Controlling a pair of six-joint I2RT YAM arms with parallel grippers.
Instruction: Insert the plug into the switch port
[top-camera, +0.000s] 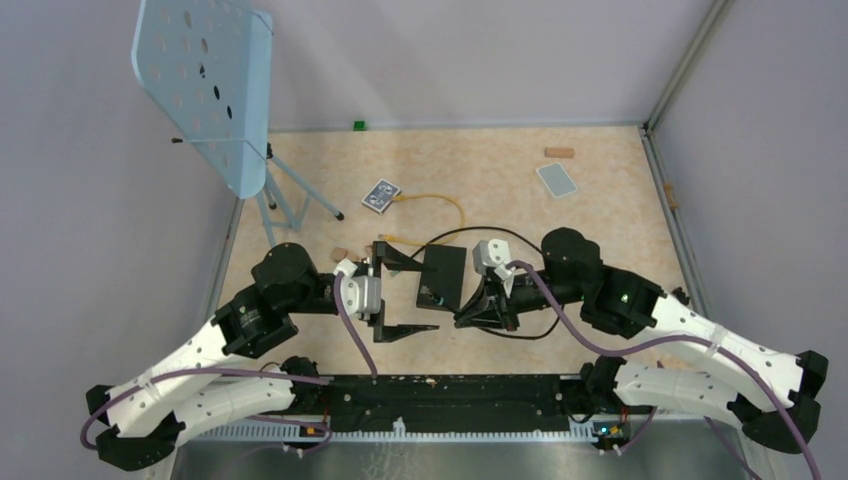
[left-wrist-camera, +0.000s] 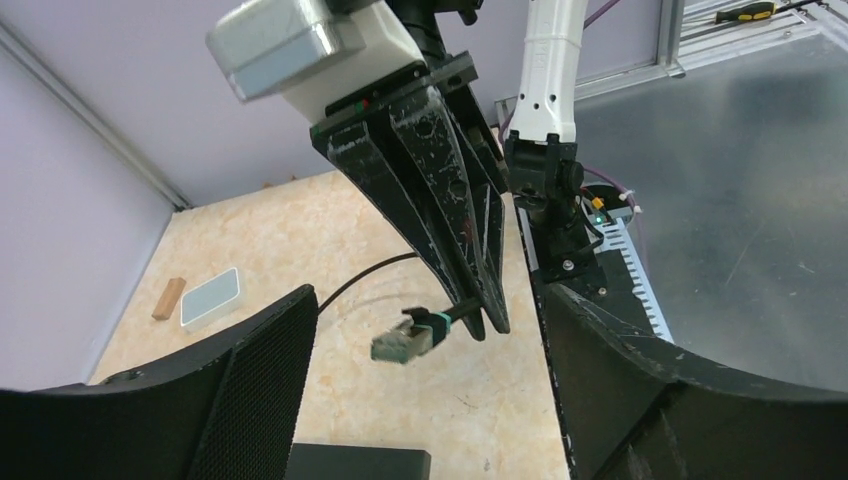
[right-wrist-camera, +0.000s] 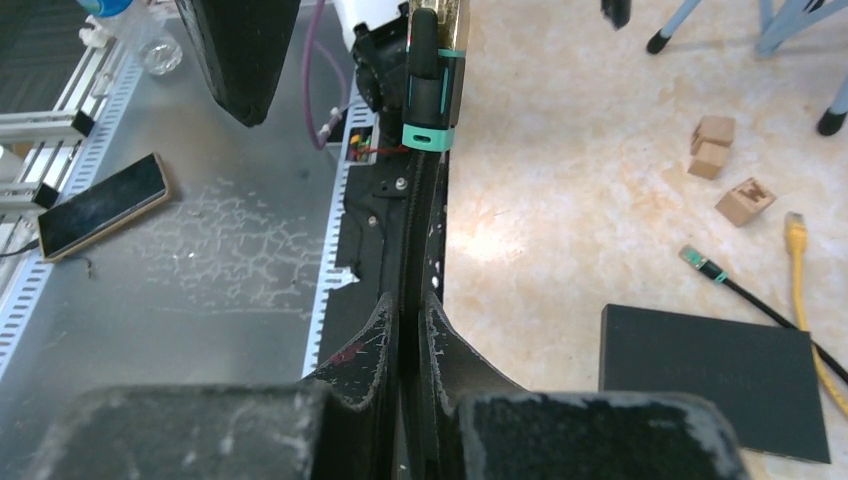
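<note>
The flat black box (top-camera: 447, 272) lies mid-table; its socket does not show clearly. My right gripper (top-camera: 463, 318) is shut on a black cable just behind the plug (top-camera: 428, 296). The plug sticks out past the fingers and hangs close to the box's near-left edge. In the right wrist view the jaws (right-wrist-camera: 410, 312) pinch the cable, with the teal-banded plug (right-wrist-camera: 432, 80) ahead and the box (right-wrist-camera: 715, 375) to the right. My left gripper (top-camera: 428, 298) is open, its fingers either side of the plug. The left wrist view shows the plug (left-wrist-camera: 405, 340) above the box's edge (left-wrist-camera: 360, 462).
A pale blue music stand (top-camera: 205, 80) stands at back left. A playing card (top-camera: 380, 195), a yellow cable (top-camera: 440, 200), a grey-blue card (top-camera: 557, 180) and wooden blocks (right-wrist-camera: 712, 145) lie on the table. The black cable's other plug (right-wrist-camera: 700, 265) lies near the box.
</note>
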